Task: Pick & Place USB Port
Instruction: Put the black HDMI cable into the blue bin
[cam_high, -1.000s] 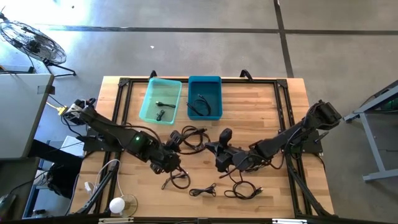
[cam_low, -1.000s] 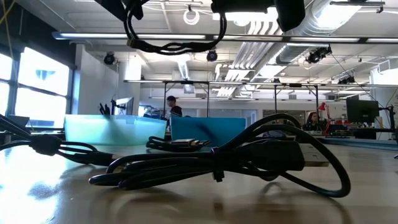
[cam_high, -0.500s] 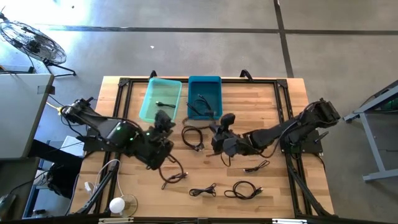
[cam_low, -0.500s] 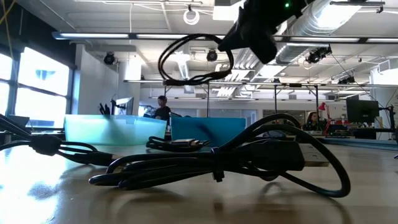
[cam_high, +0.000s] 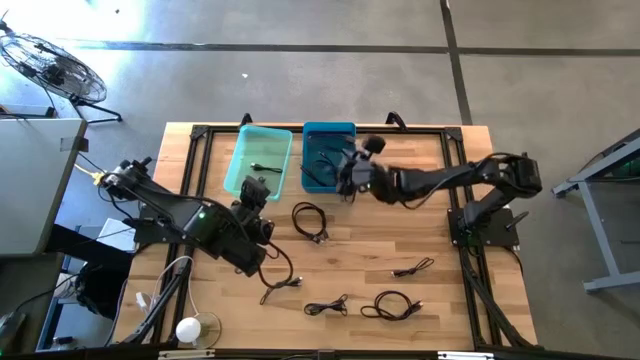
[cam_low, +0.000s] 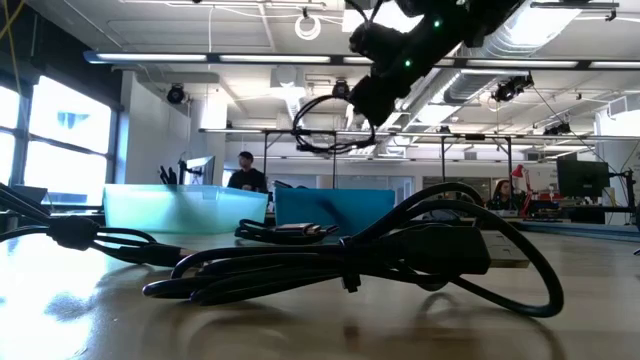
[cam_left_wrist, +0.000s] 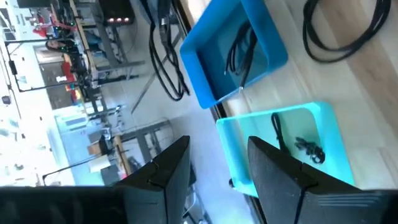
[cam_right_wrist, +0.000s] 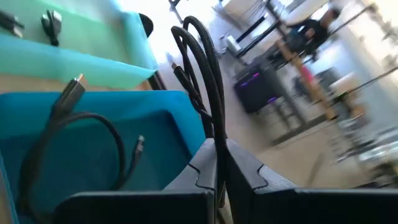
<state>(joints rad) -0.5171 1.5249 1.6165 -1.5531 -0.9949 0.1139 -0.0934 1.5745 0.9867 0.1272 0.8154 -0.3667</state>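
Note:
My right gripper (cam_high: 347, 178) hovers over the dark blue bin (cam_high: 346, 130) at the table's far edge, shut on a coiled black USB cable (cam_low: 322, 128). The bin holds another black cable (cam_right_wrist: 74, 124). Left of it stands a light teal bin (cam_high: 275, 143) with small cables inside. My left gripper (cam_left_wrist: 217, 171) is raised near the teal bin's near edge (cam_high: 256, 196), open with nothing between its fingers. A coiled cable (cam_high: 313, 221) lies flat on the wood between the arms. My right gripper pinches several strands of the cable coil (cam_right_wrist: 216, 132) between its two fingers. The fingers reach in from the table's right, slanting slightly down. The coil hangs past the fingertips as a slack loop (cam_low: 318, 140), lifted clear above the blue bin.
More black cables lie on the table's near half (cam_high: 283, 281), (cam_high: 326, 306), (cam_high: 391, 304), (cam_high: 412, 268). In the low view a thick cable bundle (cam_low: 380, 255) fills the foreground. People show in the room beyond the table.
My right gripper has swung from the table's middle toward the far edge, carrying the coil clear of the table to above the blue bin. My left gripper has risen, tipped upward and drawn toward the teal bin.

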